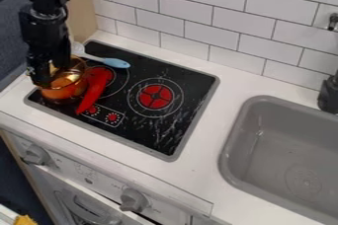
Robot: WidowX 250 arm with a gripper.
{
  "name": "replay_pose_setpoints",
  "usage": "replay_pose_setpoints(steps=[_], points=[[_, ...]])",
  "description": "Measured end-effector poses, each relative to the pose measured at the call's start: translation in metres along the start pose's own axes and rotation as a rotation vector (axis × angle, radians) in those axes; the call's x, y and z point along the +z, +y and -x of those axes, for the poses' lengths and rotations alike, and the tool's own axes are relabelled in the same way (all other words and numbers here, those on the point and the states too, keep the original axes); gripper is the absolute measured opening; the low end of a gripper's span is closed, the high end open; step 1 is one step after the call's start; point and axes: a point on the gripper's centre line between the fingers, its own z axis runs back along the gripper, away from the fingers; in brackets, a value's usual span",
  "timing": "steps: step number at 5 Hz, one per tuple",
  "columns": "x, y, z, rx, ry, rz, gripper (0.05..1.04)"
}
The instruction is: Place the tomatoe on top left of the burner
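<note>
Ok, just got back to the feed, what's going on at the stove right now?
The robot's gripper is down at the copper-coloured pot at the left end of the cooktop; whether it holds anything, I can't tell. Right beside the pot, a long red pepper lies partly over the left burner, with a light-blue utensil behind it.
</note>
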Motion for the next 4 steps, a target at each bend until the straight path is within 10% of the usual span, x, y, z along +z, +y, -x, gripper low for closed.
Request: replay_pose_setpoints(steps=[3, 4], points=[[-0.019, -0.014, 0.006, 0.026, -0.018, -0.021, 0.964], [-0.023, -0.012, 0.007, 0.037, -0.024, -0.019, 0.684]])
